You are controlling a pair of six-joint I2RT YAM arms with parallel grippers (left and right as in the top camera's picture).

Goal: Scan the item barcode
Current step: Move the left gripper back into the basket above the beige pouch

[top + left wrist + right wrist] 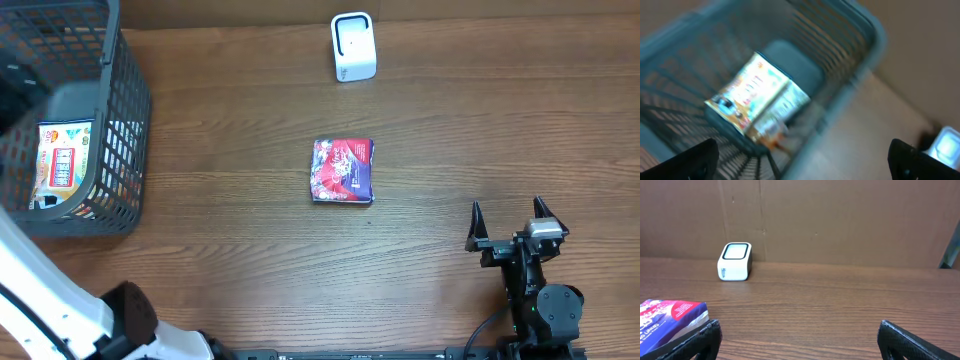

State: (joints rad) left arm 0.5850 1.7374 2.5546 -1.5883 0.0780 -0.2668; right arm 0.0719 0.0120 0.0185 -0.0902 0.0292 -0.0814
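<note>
A red and purple packet (342, 171) lies flat on the table's middle; its corner shows at the left of the right wrist view (667, 317). The white barcode scanner (353, 46) stands at the back, also visible as the scanner (734, 261) and, blurred, as the scanner (945, 145). A yellow printed packet (752, 95) lies inside the grey basket (860, 30). My left gripper (802, 152) hovers open over the basket's rim, holding nothing. My right gripper (507, 215) rests open near the front right, right of the red packet, fingers empty (799, 332).
The grey wire basket (125, 130) fills the far left of the table, with the yellow packet (62, 165) in it. My left arm (40, 290) runs up the left edge. A brown wall stands behind the scanner.
</note>
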